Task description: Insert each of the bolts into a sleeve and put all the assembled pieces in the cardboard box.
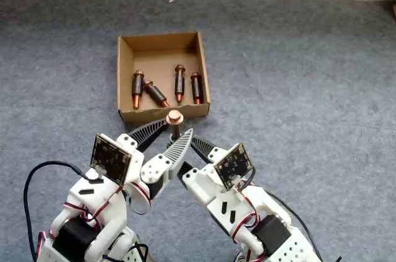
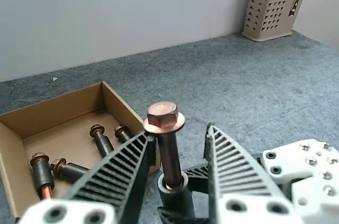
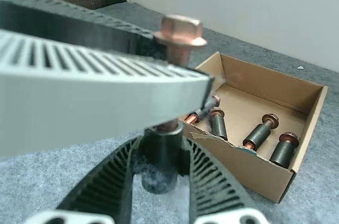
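— Where is the piece you're working on?
— Your copper-coloured hex-head bolt (image 2: pixel 165 118) stands upright with its tip in the dark cylindrical sleeve (image 2: pixel 175 195), just in front of the near wall of the brown cardboard box (image 1: pixel 127 76).
— And your fingers?
— Your right gripper (image 3: pixel 161 144) has its fingers pinching the sleeve. Your left gripper (image 2: pixel 178 131) has its fingers spread either side of the bolt's shank, one touching it and the other apart.
— Inside the box?
— Four assembled bolt-and-sleeve pieces (image 1: pixel 179 82) lie on its floor.
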